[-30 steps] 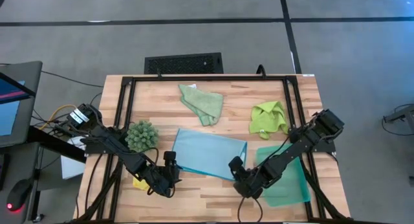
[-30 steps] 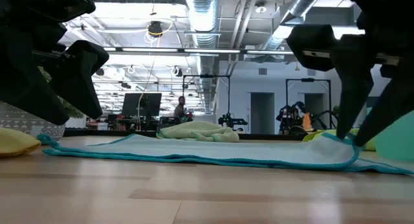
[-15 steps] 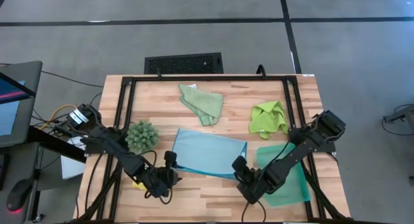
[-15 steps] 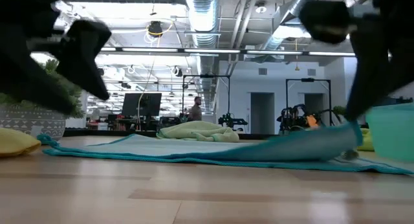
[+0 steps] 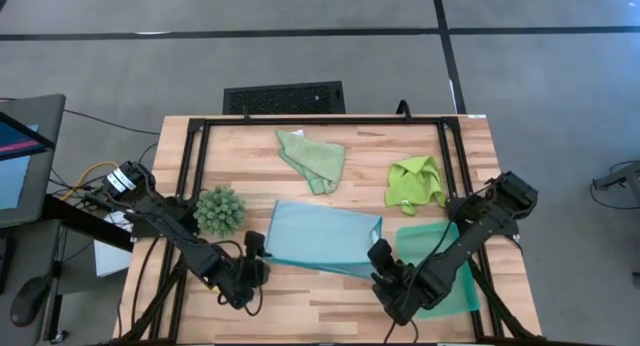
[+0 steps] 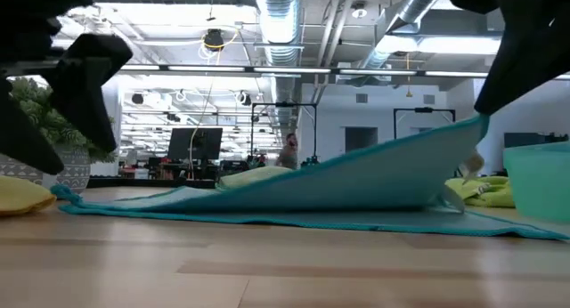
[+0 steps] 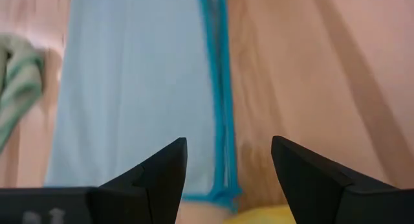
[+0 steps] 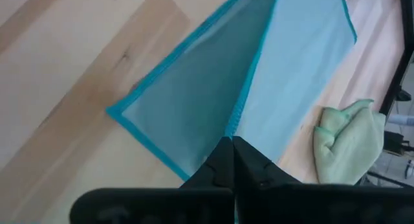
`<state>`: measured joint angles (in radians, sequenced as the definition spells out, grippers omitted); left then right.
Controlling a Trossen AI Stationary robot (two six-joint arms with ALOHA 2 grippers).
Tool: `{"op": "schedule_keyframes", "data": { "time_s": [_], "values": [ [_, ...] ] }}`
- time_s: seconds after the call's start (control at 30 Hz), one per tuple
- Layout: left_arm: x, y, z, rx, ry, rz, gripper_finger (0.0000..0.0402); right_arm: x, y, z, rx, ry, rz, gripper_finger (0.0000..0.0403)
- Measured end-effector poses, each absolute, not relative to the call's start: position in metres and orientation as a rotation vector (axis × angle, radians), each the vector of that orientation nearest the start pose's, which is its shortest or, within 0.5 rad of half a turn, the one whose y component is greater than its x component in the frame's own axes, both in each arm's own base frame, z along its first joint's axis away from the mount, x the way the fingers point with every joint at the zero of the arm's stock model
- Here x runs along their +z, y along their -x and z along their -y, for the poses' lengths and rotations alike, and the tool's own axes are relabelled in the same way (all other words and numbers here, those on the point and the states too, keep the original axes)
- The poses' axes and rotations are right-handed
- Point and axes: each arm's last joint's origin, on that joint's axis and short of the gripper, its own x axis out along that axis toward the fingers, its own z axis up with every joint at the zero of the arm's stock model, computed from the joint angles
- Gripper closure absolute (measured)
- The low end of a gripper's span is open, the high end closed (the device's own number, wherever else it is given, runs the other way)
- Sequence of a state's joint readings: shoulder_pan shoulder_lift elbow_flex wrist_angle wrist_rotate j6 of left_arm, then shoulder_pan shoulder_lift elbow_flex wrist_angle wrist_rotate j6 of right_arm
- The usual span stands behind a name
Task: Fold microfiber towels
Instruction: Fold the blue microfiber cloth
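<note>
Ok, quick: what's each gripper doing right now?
Left gripper: open, empty, at the light blue towel's near corner.
Right gripper: shut on the light blue towel's corner, lifting it.

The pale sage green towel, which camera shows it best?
The high view: the pale sage green microfiber towel lies crumpled and whole at the wooden table's far edge. The low view shows a sliver behind the lifted light blue towel; both wrist views catch parts.

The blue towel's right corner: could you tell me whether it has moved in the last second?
Yes. The shut right gripper has lifted the blue towel's corner off the table, above the tray's rim.
</note>
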<state>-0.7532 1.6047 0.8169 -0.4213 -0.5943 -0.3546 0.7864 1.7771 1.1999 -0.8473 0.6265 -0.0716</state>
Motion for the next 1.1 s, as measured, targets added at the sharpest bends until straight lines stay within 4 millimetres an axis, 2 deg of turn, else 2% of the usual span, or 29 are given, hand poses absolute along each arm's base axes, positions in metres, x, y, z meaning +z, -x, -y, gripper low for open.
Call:
{"op": "schedule_keyframes", "data": {
  "time_s": [0.23,0.57,0.77,1.0,1.1],
  "values": [
    [0.148,-0.209,0.174,0.055,-0.415,-0.984,0.0182,0.19,-0.231,-0.22,0.208,0.972,-1.14,0.0399],
    [0.149,-0.21,0.175,0.05,-0.401,-0.973,0.0183,0.201,-0.225,-0.219,0.194,0.927,-1.117,0.0394],
    [0.15,-0.212,0.177,0.036,-0.396,-0.951,0.0214,0.201,-0.223,-0.218,0.188,0.966,-1.128,0.0399],
    [0.15,-0.213,0.178,0.015,-0.378,-0.958,0.0252,0.224,-0.226,-0.223,0.173,0.959,-1.069,0.0397],
    [0.15,-0.214,0.179,0.012,-0.368,-0.945,0.0262,0.227,-0.226,-0.225,0.192,0.92,-1.072,0.0398]
  ]
}}
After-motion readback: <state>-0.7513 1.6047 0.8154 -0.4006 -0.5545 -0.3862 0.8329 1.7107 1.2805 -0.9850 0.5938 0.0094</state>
